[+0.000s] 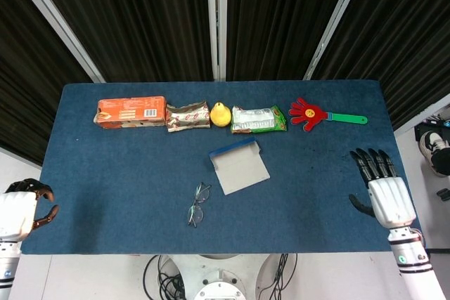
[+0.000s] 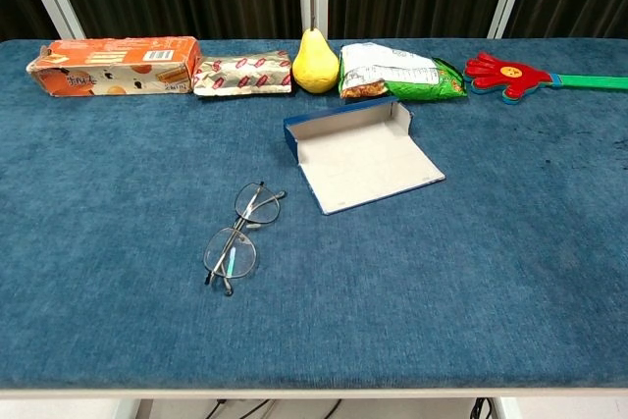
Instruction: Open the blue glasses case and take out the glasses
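The blue glasses case (image 1: 239, 164) (image 2: 361, 152) lies open and flat near the table's middle, its pale lining up and nothing inside. The glasses (image 1: 197, 204) (image 2: 242, 236) lie on the blue cloth to the front left of the case, apart from it. My right hand (image 1: 381, 190) hovers at the table's right front edge, fingers spread, holding nothing. My left hand (image 1: 22, 211) sits off the table's left front corner with its fingers curled in on nothing. Neither hand shows in the chest view.
Along the back stand an orange box (image 1: 131, 112), a snack packet (image 1: 188, 116), a yellow pear (image 1: 221, 114), a green-white bag (image 1: 259, 119) and a red hand clapper (image 1: 320, 114). The blue table (image 1: 105, 173) ends close to both hands.
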Available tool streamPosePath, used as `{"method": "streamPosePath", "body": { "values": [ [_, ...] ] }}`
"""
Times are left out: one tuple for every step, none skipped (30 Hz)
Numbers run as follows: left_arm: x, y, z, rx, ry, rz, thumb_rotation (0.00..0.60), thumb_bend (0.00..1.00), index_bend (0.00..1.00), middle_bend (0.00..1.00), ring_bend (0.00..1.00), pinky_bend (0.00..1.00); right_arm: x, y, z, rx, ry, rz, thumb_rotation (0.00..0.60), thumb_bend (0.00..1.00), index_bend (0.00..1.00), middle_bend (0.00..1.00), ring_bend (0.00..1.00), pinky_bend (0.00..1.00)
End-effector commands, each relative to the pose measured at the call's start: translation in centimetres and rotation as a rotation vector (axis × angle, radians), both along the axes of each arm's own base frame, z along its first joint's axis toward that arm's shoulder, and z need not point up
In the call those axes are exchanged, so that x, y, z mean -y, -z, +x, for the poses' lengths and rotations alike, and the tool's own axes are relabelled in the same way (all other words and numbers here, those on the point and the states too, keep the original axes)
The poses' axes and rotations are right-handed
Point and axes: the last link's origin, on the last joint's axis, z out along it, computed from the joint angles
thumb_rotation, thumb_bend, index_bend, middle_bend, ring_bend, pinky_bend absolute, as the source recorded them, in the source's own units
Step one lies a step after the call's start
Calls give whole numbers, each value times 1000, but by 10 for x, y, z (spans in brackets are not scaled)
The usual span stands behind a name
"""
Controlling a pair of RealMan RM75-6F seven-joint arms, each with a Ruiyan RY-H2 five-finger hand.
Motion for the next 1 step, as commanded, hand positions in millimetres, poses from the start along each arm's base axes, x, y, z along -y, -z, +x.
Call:
{"method": "streamPosePath", "body": {
  "values": [
    [0, 0, 0, -1, 0, 0, 600, 257, 576, 519, 303, 343, -18, -5, -12, 13, 19, 4, 600, 159, 0, 87, 0, 0]
  ]
}}
